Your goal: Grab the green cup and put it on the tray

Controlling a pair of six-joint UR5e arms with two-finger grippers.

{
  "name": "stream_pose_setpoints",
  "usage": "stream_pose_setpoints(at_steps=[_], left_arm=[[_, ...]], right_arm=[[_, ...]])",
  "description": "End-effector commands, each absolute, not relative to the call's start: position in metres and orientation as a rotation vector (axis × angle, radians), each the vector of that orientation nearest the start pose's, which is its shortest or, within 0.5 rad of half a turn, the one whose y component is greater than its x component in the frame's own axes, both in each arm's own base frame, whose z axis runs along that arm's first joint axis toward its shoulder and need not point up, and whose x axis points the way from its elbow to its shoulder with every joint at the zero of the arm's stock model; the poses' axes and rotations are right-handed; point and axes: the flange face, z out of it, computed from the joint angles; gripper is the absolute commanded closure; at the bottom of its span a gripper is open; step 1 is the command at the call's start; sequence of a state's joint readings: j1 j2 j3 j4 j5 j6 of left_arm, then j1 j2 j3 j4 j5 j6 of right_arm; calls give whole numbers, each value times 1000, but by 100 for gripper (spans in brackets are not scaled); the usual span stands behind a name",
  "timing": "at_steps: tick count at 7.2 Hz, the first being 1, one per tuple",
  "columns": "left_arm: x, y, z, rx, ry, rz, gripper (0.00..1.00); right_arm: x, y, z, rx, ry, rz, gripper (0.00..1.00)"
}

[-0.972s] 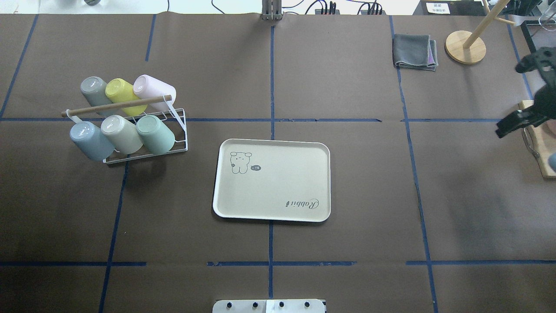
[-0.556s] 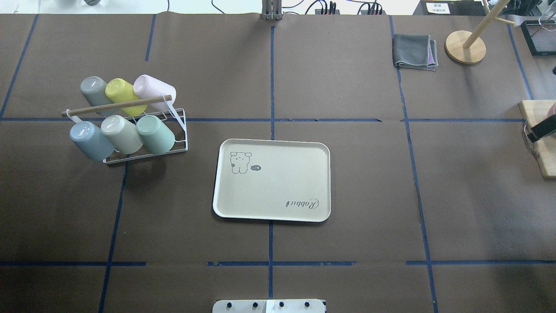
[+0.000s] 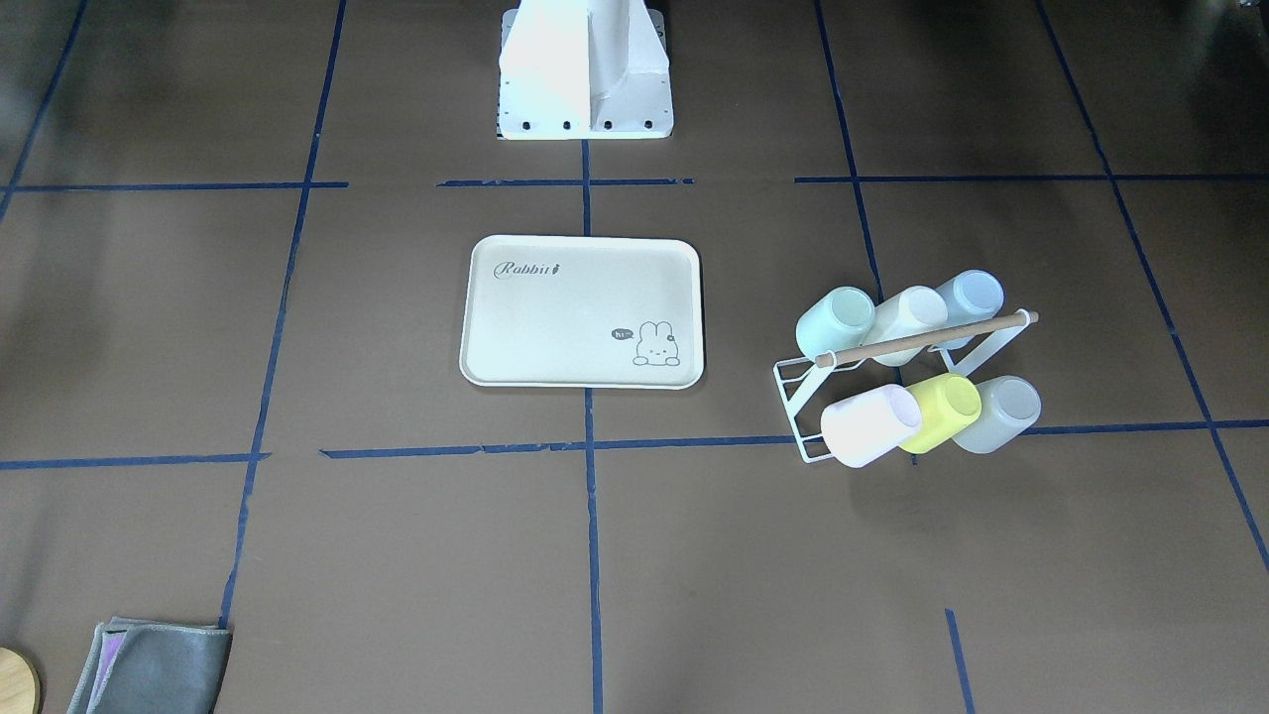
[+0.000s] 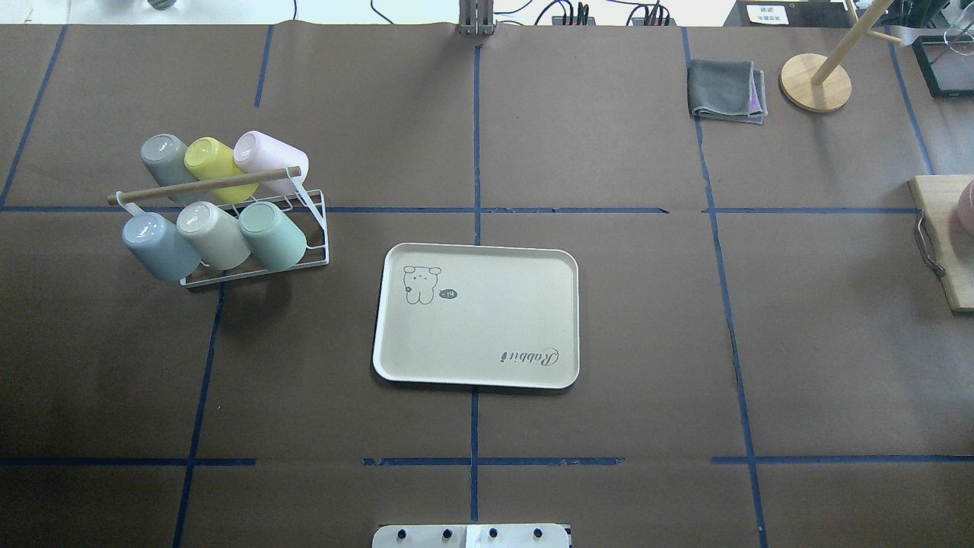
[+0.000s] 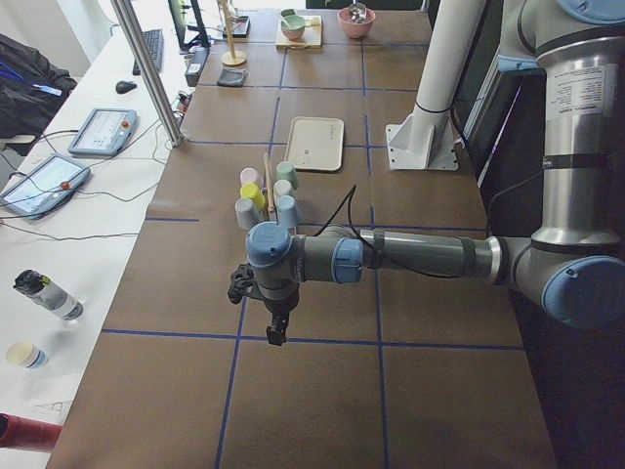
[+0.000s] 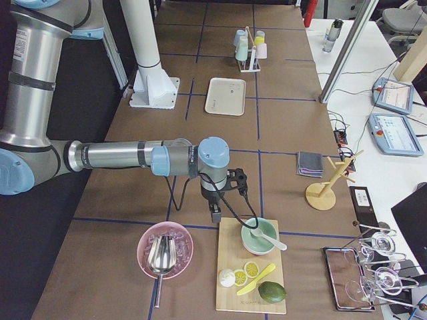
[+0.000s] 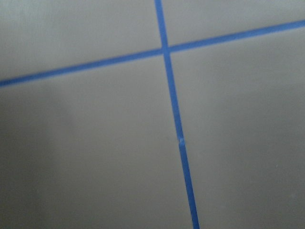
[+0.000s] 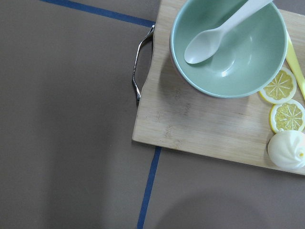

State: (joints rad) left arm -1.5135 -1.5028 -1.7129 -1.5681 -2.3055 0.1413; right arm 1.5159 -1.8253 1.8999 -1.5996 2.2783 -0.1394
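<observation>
Now | green cup [image 4: 272, 234] in rack [image 4: 205, 185], well apart from tray [image 4: 475, 381] | worktop [image 4: 647, 342] all round tray rim | left pincer [image 5: 276, 336], right pincer [image 6: 215, 216]: cannot tell

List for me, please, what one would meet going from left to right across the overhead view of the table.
White wire rack of plastic cups → cream rectangular plastic tray → folded grey cloth → round wooden stand base → wooden cutting board.

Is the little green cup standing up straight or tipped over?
Tipped: the pale mint-green plastic cup leans on the white wire rack, bottom end upward.
</observation>
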Motion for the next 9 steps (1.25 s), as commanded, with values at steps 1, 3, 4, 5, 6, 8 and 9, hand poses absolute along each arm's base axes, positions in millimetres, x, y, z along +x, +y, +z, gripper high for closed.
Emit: stream_pose_setpoints(at_steps=[1,3,4,5,6,8,9], left_arm=[[-40,-479,594,194,722,256,0],[-39,-501,541,318,713,295,0],[-34,-511,541,331,717,306,0],[-29,-519,516,368,727,313,0],[-29,-517,511,375,739,315,0],[-28,-517,485,424,738,306,0],[-9,-530,454,482,743,335,0]], right_arm=[[48,-391,615,75,-704,-199,0],[48,-392,614,78,-703,-200,0],[48,-391,615,73,-704,-198,0],[48,-390,616,72,-706,-198,0],[48,-390,615,73,-706,-198,0],[48,-389,617,69,-704,-197,0],[48,-388,617,69,-706,-197,0]])
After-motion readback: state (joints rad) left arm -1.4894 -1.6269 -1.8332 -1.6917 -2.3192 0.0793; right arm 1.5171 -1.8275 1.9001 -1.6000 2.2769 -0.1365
